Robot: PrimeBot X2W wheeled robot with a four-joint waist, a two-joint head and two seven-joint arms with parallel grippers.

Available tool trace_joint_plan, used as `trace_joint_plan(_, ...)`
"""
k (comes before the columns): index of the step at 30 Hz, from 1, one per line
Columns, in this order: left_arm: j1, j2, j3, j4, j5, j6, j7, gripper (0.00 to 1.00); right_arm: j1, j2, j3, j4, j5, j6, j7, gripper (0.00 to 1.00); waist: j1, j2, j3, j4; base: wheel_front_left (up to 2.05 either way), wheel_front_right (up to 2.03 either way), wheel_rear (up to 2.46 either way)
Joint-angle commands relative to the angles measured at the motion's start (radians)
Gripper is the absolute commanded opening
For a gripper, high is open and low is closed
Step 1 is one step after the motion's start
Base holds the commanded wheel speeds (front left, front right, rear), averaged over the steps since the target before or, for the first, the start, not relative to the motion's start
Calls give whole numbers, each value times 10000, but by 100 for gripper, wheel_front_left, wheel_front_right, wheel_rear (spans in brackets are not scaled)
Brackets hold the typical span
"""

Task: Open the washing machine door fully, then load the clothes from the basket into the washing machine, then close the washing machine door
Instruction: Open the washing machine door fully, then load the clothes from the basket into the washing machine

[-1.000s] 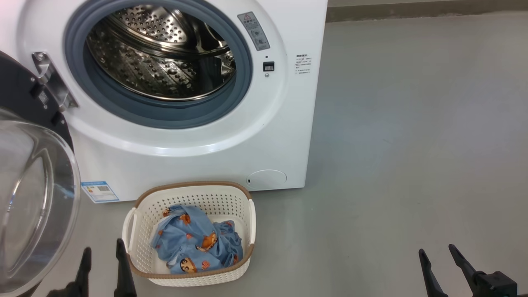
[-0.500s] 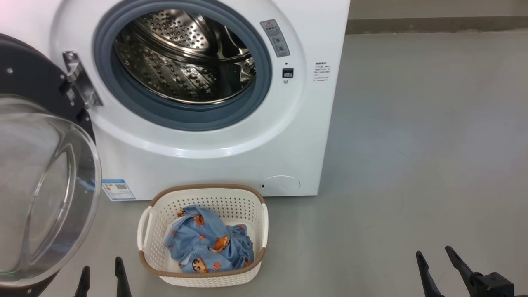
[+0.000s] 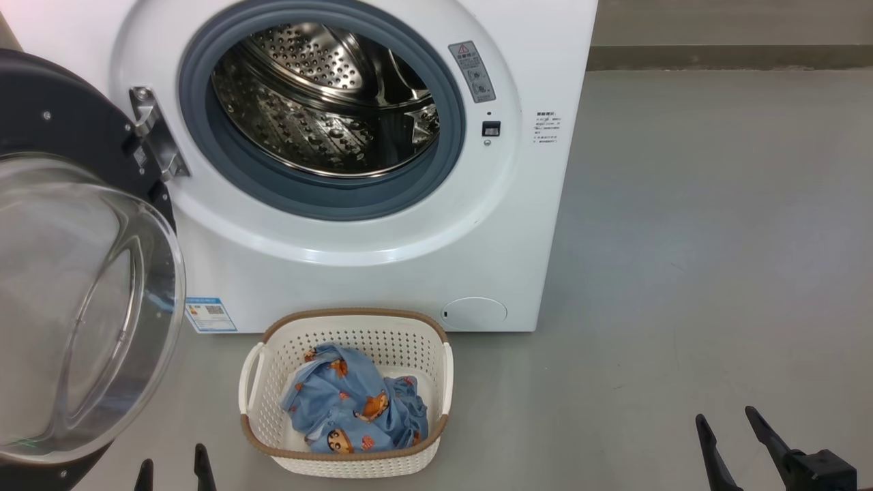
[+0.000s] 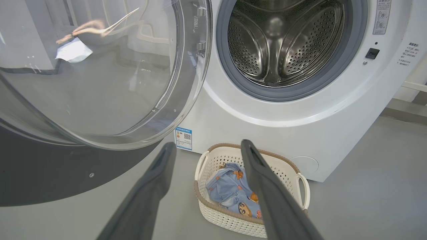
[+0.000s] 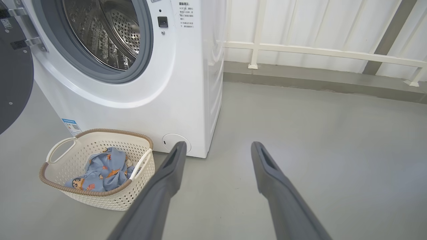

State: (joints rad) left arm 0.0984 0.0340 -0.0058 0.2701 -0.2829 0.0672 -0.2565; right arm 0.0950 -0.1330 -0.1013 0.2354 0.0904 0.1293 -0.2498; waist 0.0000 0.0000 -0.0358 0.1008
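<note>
The white washing machine stands in front of me with its steel drum bare inside. Its round black washing machine door hangs swung out to the left, glass bowl facing me. On the floor before the machine sits the cream basket holding the light blue clothes. My left gripper is open, low and just left of the basket. My right gripper is open over bare floor far to the right.
Grey floor spreads to the right of the machine. A low kerb and a white railing run along the wall behind. The open door takes up the room on the left.
The head view has shifted, so machine, door and basket sit further right in the picture. My left fingers show lower and shorter at the bottom edge. Both grippers stay open.
</note>
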Motion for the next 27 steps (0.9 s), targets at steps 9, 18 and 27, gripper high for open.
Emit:
trace_joint_plan(9, -193, 162, 263, -196, 29, 81, -53, 100, -309, -190, 152, -197, -183, 14, -120, 100, 0, 0, 32, 24, 0, 0, 0)
trace_joint_plan(18, -177, 162, 212, -155, 80, -24, -53, 100, -327, -108, 182, -203, -171, 14, -120, 100, 0, 0, 60, -56, 0, 0, 0)
trace_joint_plan(27, -216, 162, 224, -48, 140, -1, -53, 100, -315, -104, 160, -219, -153, 14, -120, 100, 0, 0, 72, -97, 51, -51, 0)
